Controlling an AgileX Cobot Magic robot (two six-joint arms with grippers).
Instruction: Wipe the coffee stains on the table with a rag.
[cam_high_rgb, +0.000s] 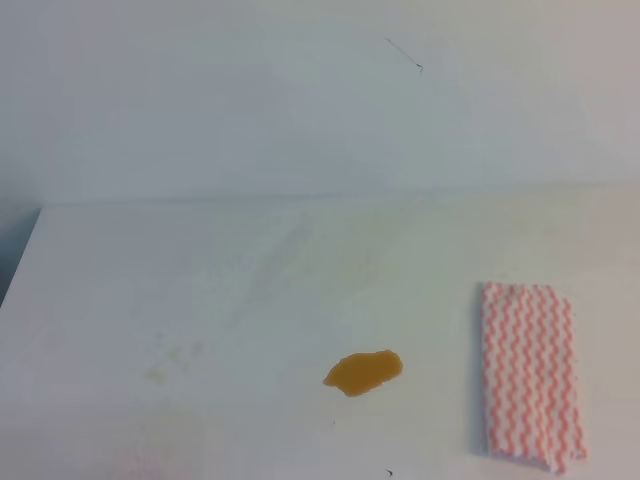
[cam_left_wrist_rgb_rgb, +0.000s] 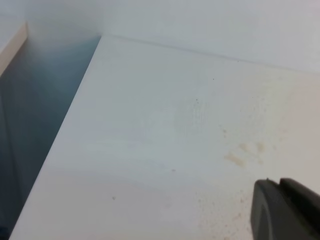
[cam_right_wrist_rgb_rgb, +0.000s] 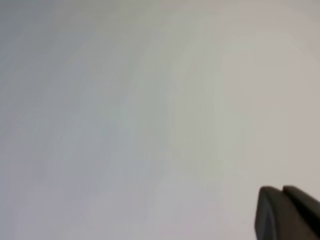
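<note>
Rag (cam_high_rgb: 529, 374) lies flat at lower right of the high view, well apart from the stain (cam_high_rgb: 363, 372) at lower centre, both on the white table (cam_high_rgb: 200, 290); nothing is wiped yet. Right hand (cam_right_wrist_rgb_rgb: 287, 212), at its frame's lower right corner, is closed and empty. Left hand (cam_left_wrist_rgb_rgb: 285, 210): state unclear, probably parked awaiting the start.
</note>
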